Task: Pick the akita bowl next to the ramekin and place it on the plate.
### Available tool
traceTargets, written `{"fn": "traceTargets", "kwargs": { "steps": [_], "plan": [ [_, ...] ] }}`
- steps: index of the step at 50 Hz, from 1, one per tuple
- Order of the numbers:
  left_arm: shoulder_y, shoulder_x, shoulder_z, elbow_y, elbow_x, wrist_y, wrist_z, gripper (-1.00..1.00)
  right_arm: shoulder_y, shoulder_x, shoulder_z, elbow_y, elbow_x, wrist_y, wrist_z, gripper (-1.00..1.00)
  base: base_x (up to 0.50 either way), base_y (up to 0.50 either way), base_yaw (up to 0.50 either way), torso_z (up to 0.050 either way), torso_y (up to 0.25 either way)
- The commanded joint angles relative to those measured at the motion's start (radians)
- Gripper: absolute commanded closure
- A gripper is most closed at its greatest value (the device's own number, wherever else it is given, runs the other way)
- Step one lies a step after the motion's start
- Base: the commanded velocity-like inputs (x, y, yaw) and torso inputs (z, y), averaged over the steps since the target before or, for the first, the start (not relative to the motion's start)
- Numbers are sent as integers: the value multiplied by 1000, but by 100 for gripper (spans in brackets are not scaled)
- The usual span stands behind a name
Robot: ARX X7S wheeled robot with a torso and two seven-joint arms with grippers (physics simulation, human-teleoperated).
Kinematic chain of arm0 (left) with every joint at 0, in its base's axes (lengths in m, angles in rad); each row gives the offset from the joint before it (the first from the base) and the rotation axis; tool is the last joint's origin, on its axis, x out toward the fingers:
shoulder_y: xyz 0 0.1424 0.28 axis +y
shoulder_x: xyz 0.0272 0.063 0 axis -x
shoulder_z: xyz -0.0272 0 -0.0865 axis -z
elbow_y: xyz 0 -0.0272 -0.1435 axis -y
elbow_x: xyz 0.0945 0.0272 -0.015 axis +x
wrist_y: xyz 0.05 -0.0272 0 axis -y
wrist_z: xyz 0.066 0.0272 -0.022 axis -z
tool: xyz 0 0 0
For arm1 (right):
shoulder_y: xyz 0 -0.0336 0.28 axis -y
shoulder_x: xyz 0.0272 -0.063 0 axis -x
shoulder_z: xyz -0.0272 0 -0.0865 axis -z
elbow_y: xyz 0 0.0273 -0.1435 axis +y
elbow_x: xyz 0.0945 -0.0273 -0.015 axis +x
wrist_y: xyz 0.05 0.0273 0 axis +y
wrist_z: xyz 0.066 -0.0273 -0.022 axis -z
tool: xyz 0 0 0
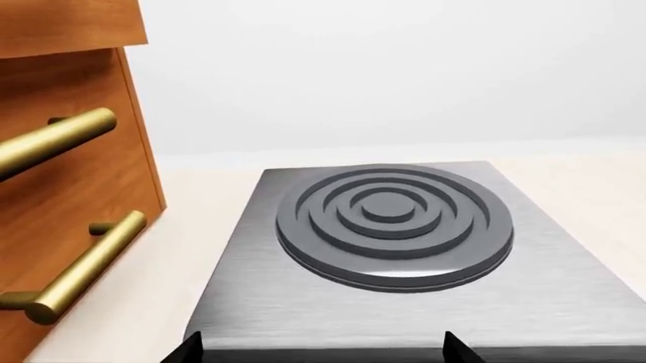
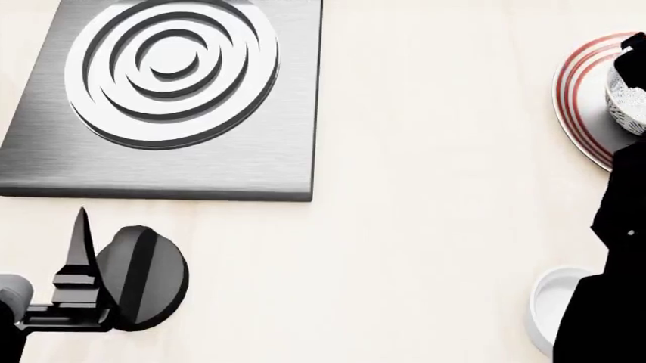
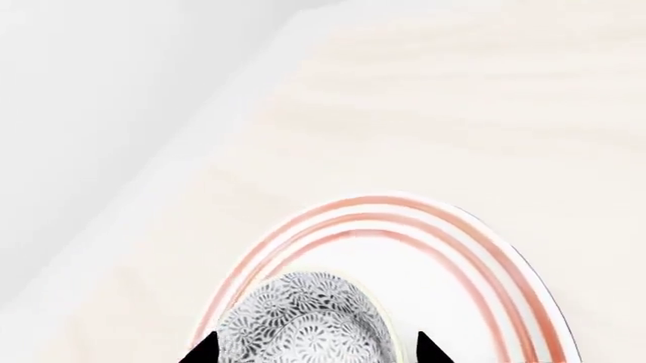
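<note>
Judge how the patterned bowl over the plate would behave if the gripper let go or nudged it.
The akita bowl looks rigid and glazed, so it would probably slip between the right gripper fingertips rather than deform. Its rounded, deep body suggests it could rock or tip if pushed. Over the plate, a drop might chip either.

No readable text anywhere

No letters, numbers, brand marks or signs show in any of the three views. The plate point(image 3: 474, 265) bears only red concentric rings, the akita bowl point(image 3: 302, 325) only a grey-and-white floral speckle, the hob plate point(image 2: 172, 64) only raised rings, and the wooden drawer fronts point(image 1: 60, 189) only plain brass handles.
</note>
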Motion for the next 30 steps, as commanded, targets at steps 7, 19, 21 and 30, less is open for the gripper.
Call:
{"fn": "traceTargets", "kwargs": {
  "steps": [7, 19, 21, 30],
  "plan": [
    [-3, 16, -37, -7, 2, -13, 23, -100, 25, -46, -217, -3, -180, -104, -17, -100, 0, 0, 0, 0, 0],
    [1, 16, -37, -12, -1, -6, 22, -100, -136, -127, -248, -401, -223, 77, -75, -100, 0, 0, 0, 0, 0],
    [1, 16, -38, -10, -3, -7, 21, -100, -166, -140, -243, -471, -220, 113, -89, -100, 0, 0, 0, 0, 0],
    [5, 16, -37, -12, -4, -2, 18, -100, -247, -176, -262, -689, -242, 199, -126, -100, 0, 0, 0, 0, 0]
  ]
}}
